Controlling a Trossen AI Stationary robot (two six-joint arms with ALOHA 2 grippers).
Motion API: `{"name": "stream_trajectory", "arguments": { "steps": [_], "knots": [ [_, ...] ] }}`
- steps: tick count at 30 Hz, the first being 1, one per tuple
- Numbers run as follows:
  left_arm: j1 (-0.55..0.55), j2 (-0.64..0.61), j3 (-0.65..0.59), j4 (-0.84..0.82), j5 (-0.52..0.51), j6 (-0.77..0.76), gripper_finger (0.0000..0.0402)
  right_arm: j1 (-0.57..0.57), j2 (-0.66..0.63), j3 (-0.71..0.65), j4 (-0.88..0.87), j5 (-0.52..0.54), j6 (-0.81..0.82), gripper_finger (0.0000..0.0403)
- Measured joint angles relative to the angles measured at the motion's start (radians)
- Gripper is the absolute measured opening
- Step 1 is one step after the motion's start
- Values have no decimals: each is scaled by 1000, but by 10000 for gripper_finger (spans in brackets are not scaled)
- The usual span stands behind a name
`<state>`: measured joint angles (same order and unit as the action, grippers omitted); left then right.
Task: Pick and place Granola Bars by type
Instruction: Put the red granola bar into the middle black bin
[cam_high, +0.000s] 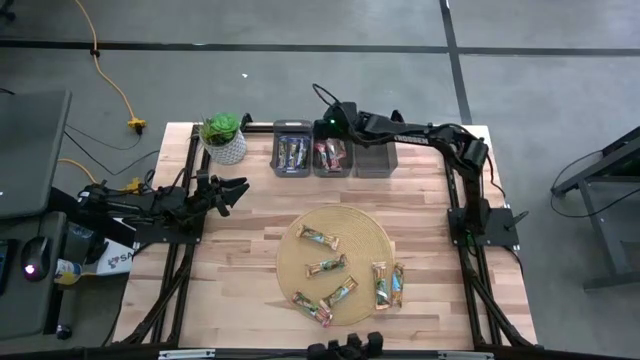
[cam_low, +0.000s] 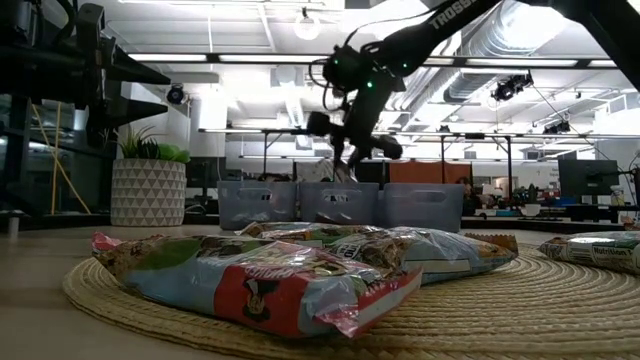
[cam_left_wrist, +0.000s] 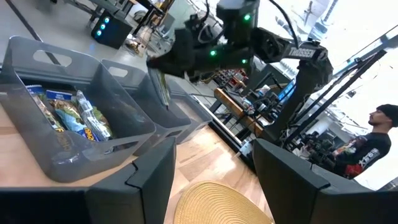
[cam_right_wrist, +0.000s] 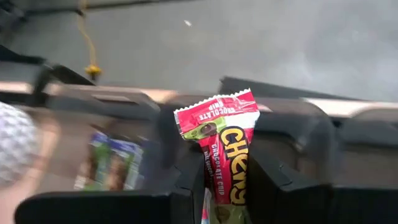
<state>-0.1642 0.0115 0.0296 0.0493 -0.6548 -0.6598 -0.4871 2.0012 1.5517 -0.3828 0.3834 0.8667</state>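
Observation:
Several granola bars (cam_high: 327, 265) lie on the round woven mat (cam_high: 360, 235); in the low view they fill the foreground (cam_low: 260, 285). Three grey bins stand at the far edge. The left bin (cam_high: 292, 166) holds blue bars, the middle bin (cam_high: 331, 168) holds red ones, and no bar shows in the right bin (cam_high: 373, 160). My right gripper (cam_high: 331, 128) hangs over the middle bin, shut on a red-wrapped bar (cam_right_wrist: 222, 146). My left gripper (cam_high: 228, 190) waits open near the table's left edge, beside the plant. My right gripper pinches the red bar between its two fingers (cam_right_wrist: 186, 186), partway along the bar's length (cam_right_wrist: 225, 186). The bar's crimped free end (cam_right_wrist: 214, 112) sticks out beyond the fingertips. The fingers come from above. The bar hangs lifted clear below them (cam_left_wrist: 161, 87), above the middle bin.
A potted plant (cam_high: 224, 137) in a white pot stands at the far left corner, next to the bins. Bare wood lies between the mat and the bins (cam_high: 420, 200). A person (cam_left_wrist: 373, 140) shows in the room beyond the table.

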Motion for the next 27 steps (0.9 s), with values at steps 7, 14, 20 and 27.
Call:
{"name": "stream_trajectory", "arguments": {
  "steps": [7, 14, 20, 27],
  "knots": [
    [0, 0, 0, 0, 0, 0, 211, -4, 4, 0, -92, -34, 33, 75],
    [0, 0, 0, 0, 0, 0, 211, -4, 4, -2, -115, -61, 33, 110],
    [0, 0, 0, 0, 0, 0, 211, -4, 4, -3, -116, -72, -7, 152],
    [0, 0, 0, 0, 0, 0, 211, 1, 4, -3, 16, -131, -173, 185]
  ]
}}
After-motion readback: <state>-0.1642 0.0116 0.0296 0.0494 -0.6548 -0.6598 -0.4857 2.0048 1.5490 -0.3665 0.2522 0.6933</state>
